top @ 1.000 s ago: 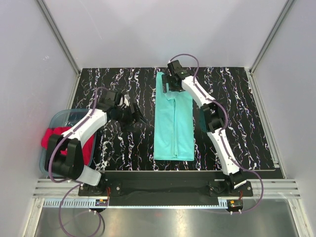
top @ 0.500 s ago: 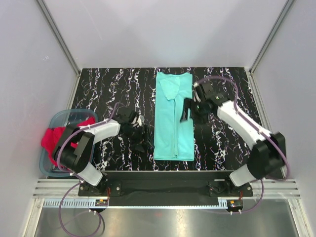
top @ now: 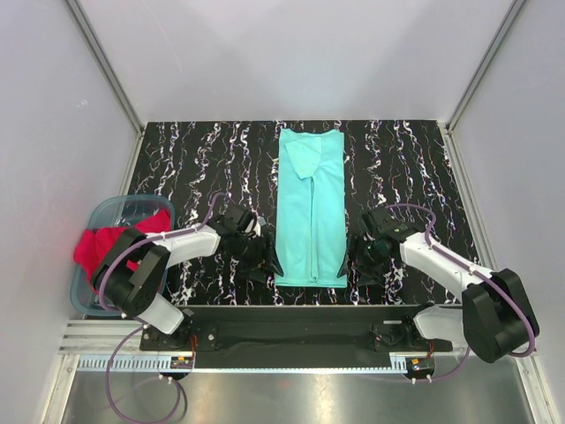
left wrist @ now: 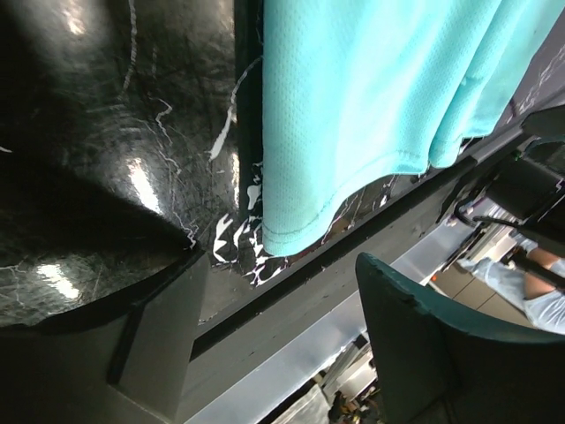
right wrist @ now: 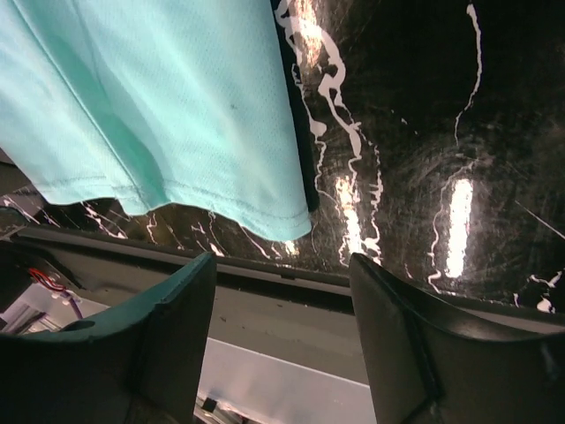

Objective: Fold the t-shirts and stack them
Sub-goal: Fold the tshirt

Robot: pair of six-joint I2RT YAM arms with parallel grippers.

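Observation:
The mint-teal t-shirt (top: 311, 212) lies folded into a long strip down the middle of the black marbled table, its hem at the near edge. My left gripper (top: 265, 263) is open and empty at the hem's left corner, which shows in the left wrist view (left wrist: 291, 231). My right gripper (top: 351, 261) is open and empty at the hem's right corner, seen in the right wrist view (right wrist: 282, 221). The red t-shirt (top: 110, 246) lies bunched in the tub at the left.
The translucent blue-grey tub (top: 124, 210) stands at the table's left edge. The table's near edge and black mounting rail (top: 300, 318) lie just below both grippers. Grey walls enclose the table.
Both arms have swung toward the near edge: the right gripper from the shirt's collar end down to the hem's right corner, the left gripper from mid-table to the hem's left corner.

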